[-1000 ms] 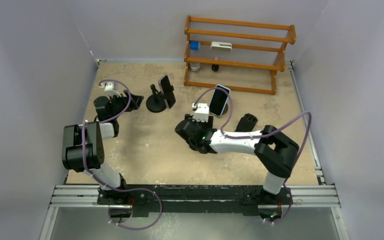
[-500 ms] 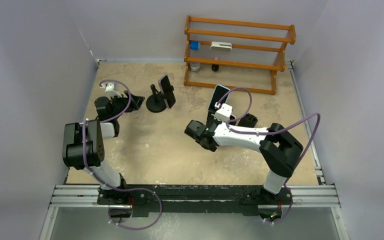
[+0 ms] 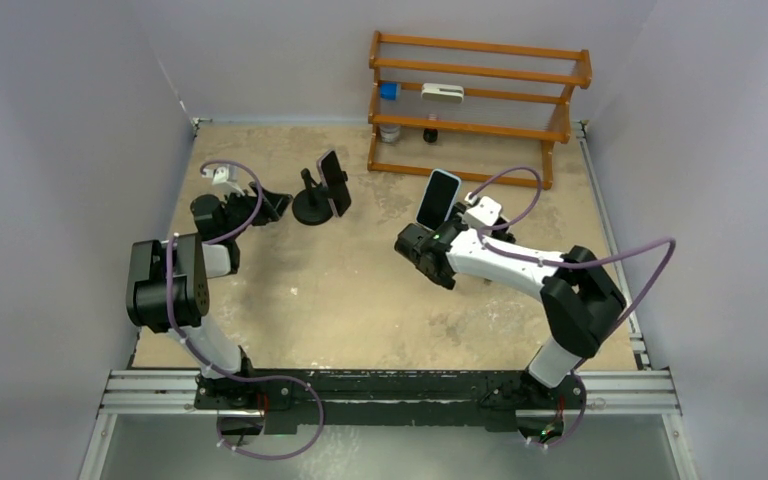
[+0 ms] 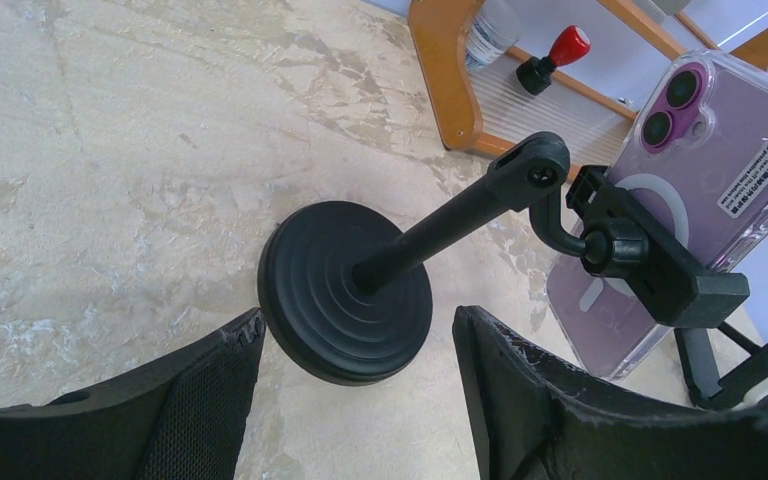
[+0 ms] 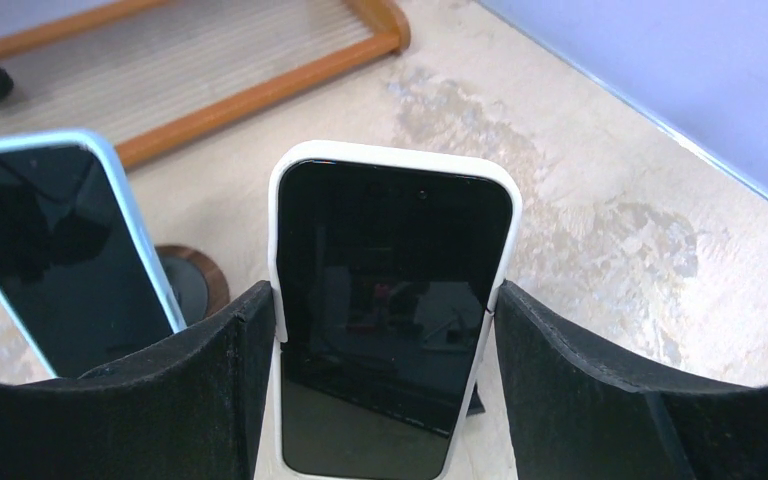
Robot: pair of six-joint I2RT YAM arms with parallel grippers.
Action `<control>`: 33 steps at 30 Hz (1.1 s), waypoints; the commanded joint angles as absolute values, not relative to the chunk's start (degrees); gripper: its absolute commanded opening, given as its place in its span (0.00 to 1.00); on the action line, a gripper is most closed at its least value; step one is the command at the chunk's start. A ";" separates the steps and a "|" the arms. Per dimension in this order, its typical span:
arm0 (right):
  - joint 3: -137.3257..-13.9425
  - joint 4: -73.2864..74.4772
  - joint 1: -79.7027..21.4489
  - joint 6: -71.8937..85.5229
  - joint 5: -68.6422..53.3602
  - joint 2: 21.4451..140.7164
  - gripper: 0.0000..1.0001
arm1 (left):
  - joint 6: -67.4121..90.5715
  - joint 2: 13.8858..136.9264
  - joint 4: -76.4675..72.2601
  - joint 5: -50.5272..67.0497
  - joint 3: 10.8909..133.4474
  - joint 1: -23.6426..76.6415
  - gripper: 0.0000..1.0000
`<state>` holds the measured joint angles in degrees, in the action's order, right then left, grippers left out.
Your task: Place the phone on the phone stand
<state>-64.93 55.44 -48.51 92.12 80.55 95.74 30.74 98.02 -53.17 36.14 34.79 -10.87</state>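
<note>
Right tool point(image 5: 385, 305) straddles the white-cased phone point(image 5: 395, 240), fingers at both long edges so its back stays free for a stand. The phone is held upright above the bench point(image 5: 610, 230), a blue-cased phone point(image 5: 60, 250) crowding just beside it, wooden rack point(image 5: 260, 70) behind. Left tool point(image 4: 358, 330) gapes wide around the black stand point(image 4: 345, 295), already carrying a purple phone point(image 4: 720, 150).

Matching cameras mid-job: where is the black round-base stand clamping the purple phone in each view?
Top external: black stand left of centre, toward the back.
Left wrist: the stand fills the centre, its round base lowest.
Right wrist: not in it.
Shared landmark: wooden rack, seen in all three.
</note>
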 commanded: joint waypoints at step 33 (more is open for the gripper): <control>-60.47 57.84 -40.08 102.03 100.17 95.95 0.79 | 34.53 101.76 -60.92 40.87 36.64 -10.81 0.71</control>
